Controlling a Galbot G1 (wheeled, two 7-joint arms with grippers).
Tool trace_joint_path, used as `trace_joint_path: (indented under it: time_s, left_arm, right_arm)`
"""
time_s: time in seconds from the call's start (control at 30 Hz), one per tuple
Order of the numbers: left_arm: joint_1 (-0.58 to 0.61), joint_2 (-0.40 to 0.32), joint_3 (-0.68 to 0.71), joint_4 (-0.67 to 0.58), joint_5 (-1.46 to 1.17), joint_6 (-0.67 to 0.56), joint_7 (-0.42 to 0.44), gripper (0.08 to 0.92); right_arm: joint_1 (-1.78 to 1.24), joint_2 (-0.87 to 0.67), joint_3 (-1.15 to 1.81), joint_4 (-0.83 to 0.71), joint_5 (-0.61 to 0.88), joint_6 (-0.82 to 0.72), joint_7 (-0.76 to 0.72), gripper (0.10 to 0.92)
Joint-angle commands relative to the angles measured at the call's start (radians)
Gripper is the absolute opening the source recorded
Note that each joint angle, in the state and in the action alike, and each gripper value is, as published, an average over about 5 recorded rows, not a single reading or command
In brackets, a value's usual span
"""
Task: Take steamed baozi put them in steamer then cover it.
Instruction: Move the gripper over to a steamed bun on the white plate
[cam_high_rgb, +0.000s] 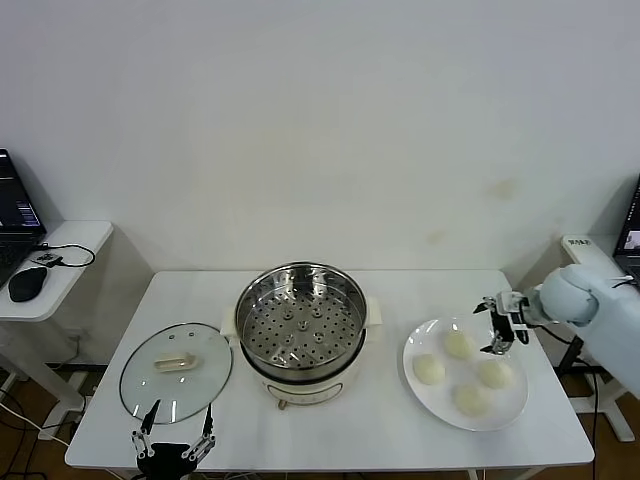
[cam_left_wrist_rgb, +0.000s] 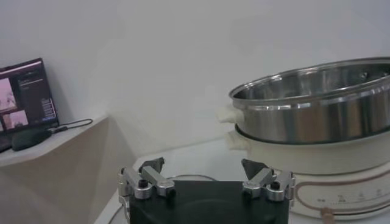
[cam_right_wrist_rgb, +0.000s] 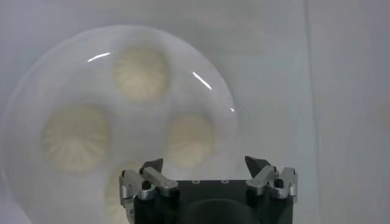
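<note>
Four cream-white baozi lie on a white plate (cam_high_rgb: 510, 411) at the table's right: one (cam_high_rgb: 457, 344) at the back, one (cam_high_rgb: 428, 370) on the left, one (cam_high_rgb: 493, 374) on the right, one (cam_high_rgb: 470, 400) in front. My right gripper (cam_high_rgb: 503, 326) is open and empty, hovering over the plate's back right rim. In the right wrist view the open gripper (cam_right_wrist_rgb: 205, 165) is above a baozi (cam_right_wrist_rgb: 189, 140). The steel steamer (cam_high_rgb: 300, 328) stands at the table's centre, its perforated tray bare. The glass cover (cam_high_rgb: 176, 371) lies flat to its left. My left gripper (cam_high_rgb: 177, 436) is open at the front edge near the cover.
A side desk (cam_high_rgb: 55, 262) with a laptop and a black mouse (cam_high_rgb: 27, 284) stands at the far left. In the left wrist view the steamer (cam_left_wrist_rgb: 317, 115) is close ahead of the left gripper (cam_left_wrist_rgb: 205, 167). A wall runs behind the table.
</note>
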Motion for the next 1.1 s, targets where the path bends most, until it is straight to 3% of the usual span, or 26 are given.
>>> trace_joint_path:
  time_s: [0.03,0.6,1.1]
  left_arm:
    - [0.001,-0.001,-0.002,-0.001,0.002,-0.001,-0.001,0.823]
    - [-0.007,0.002,-0.021,0.001,0.002,-0.005,0.000,0.823]
    - [-0.010,0.002,-0.026,0.008,0.000,-0.005,0.000,0.823]
  right_arm:
    - [0.084,0.050,-0.114,-0.057,-0.010,-0.005,-0.030,0.823]
    - [0.037,0.183,-0.077,-0.171,-0.079,0.001,0.005,0.816]
    - [0.013,0.180,-0.056,-0.187,-0.113,-0.007,-0.004,0.719]
